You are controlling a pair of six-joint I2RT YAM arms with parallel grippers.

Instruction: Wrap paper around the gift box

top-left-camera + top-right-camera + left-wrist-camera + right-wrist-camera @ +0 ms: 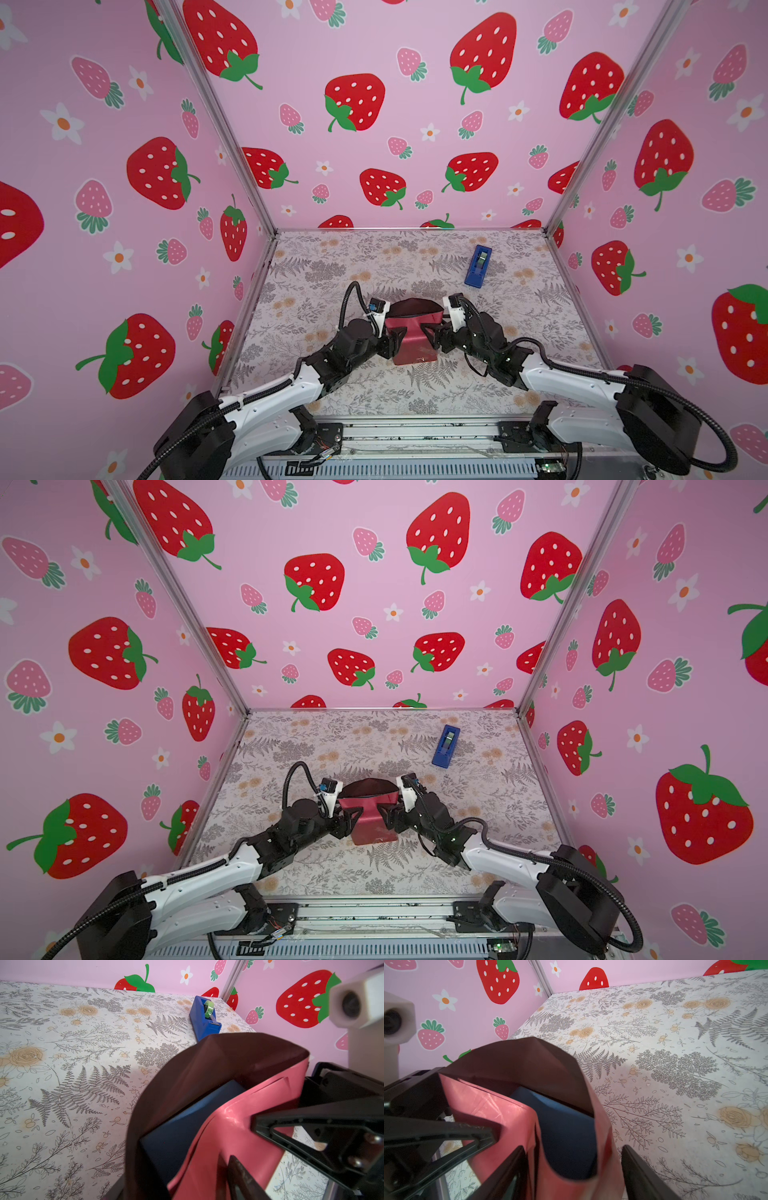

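The right gripper [573, 1147] holds its two black fingers [639, 1174] wide, one on each side of the open end of the paper [500, 1109]. One finger is against the glossy red face, and a sliver of table [675, 1064] shows between the sheet and the other finger. Of the left gripper [397, 334], one finger [239, 1176] lies against the paper's red face. The gripper is a little over half open. The gift box [566, 1136], dark slate-blue, sits inside the sheet, which arches over it with its dark underside turned inward. Only the wrist views show the box, through the open ends. In both top views the wrapped bundle rests on the fern-and-rose printed table at lower centre of the frame. The two grippers close in on it from left and right, and their black wrists cover its flanks. A blue tape dispenser [478, 266] with a green tape roll [208, 1008] stands right of centre toward the far right corner, well apart from the bundle. Pink strawberry-print walls [374, 104] and aluminium frame posts [216, 116] enclose the scene. Each wrist view catches the opposite arm's pale wrist camera [353, 1003].
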